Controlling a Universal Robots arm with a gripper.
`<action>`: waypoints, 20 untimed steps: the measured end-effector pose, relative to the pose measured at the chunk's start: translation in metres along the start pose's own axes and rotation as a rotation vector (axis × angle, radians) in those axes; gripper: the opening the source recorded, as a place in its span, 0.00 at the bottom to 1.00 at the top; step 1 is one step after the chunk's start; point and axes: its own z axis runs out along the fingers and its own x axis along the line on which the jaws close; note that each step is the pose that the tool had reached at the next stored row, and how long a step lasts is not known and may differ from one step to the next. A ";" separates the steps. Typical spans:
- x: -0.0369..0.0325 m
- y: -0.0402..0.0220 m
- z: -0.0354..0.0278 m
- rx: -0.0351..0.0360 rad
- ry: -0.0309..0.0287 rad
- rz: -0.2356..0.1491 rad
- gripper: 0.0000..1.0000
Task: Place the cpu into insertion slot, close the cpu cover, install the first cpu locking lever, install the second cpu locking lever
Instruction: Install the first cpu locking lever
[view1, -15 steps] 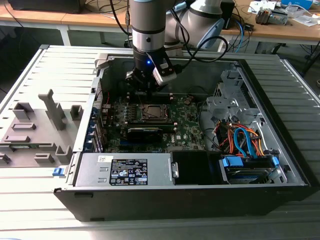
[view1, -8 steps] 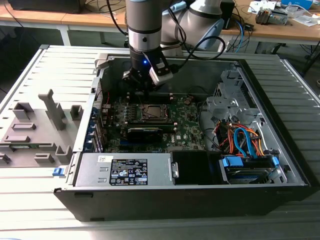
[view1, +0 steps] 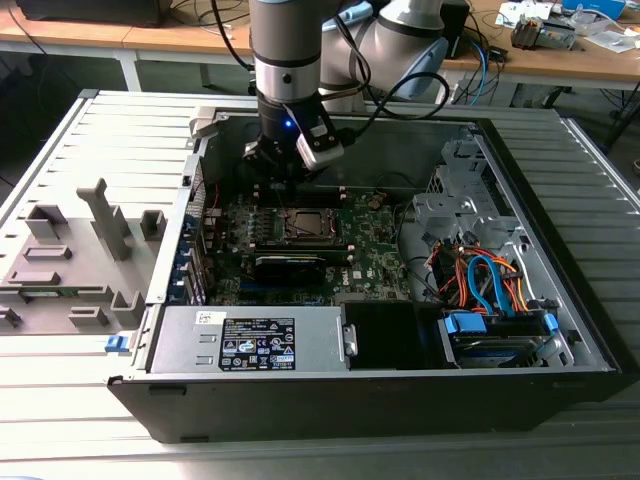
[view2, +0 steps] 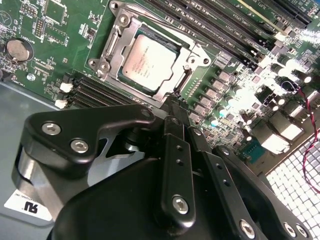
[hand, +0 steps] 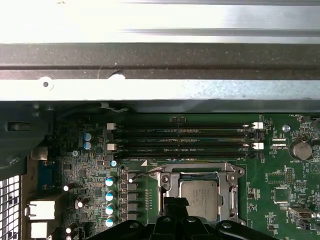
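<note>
From my seat, the pincer (hand: 175, 220) hides the cpu's (hand: 200, 197) near edge in the first wrist view; its fingertips are unreadable.

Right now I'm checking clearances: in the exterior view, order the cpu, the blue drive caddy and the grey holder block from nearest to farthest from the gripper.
1. cpu, just below the gripper.
2. grey holder block, outside the case, exterior view's left.
3. blue drive caddy, low on the exterior view's right.

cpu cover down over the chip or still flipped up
Down. In both wrist views the cpu cover lies flat around the cpu, whose metal face shows through its window.
</note>
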 end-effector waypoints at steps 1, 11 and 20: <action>0.0000 0.0001 -0.0004 -0.0001 -0.0001 0.000 0.11; 0.0012 0.0005 -0.0009 0.0002 0.0000 0.000 0.11; 0.0083 0.0041 -0.0011 0.0003 0.0000 0.000 0.11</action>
